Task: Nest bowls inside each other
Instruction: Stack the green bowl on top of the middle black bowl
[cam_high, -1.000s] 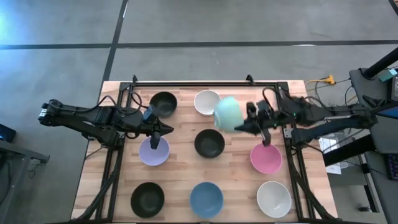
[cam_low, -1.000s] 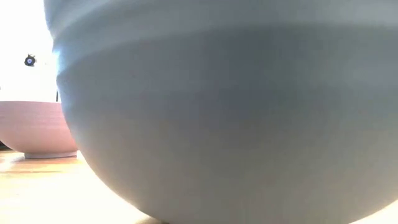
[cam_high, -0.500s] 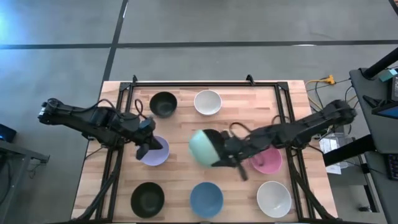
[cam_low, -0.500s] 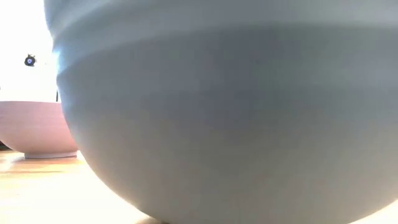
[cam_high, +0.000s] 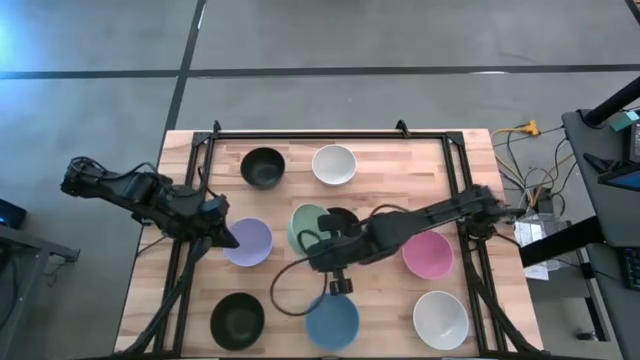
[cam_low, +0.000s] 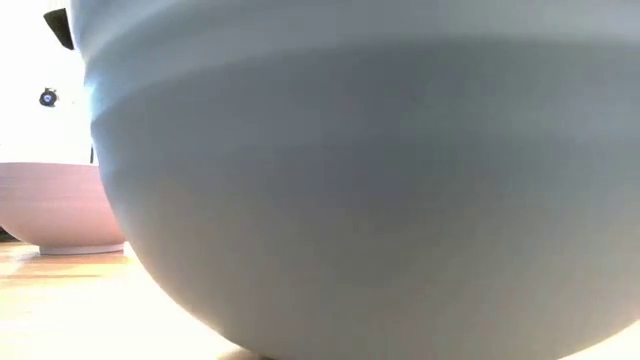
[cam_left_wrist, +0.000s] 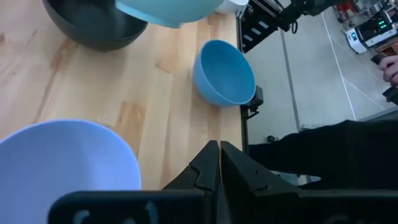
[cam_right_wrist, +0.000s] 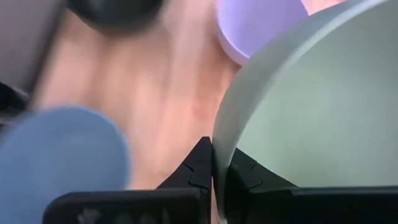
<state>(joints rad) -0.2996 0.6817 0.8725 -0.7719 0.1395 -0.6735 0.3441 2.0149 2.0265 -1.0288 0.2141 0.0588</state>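
Green bowl (cam_high: 305, 226) rim pinched between right fingers (cam_right_wrist: 205, 163) above black bowl (cam_high: 341, 219); left fingers (cam_left_wrist: 219, 163) closed, empty.

Green bowl (cam_high: 305, 228) carried (right arm) to centre black bowl (cam_high: 343, 219) — left arm withdrew.

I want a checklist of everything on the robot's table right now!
Surface: wooden table, bare between bowls.
Job's things: green bowl held tilted over the middle black bowl; lavender bowl, pink bowl, blue bowl, two white bowls and two more black bowls sit apart, none nested.
Clutter: nothing seen.
Grippers: right gripper shut on the green bowl's rim; left gripper shut, empty, beside the lavender bowl.
Cables: yellow cable off the table's right.
Surroundings: grey floor.
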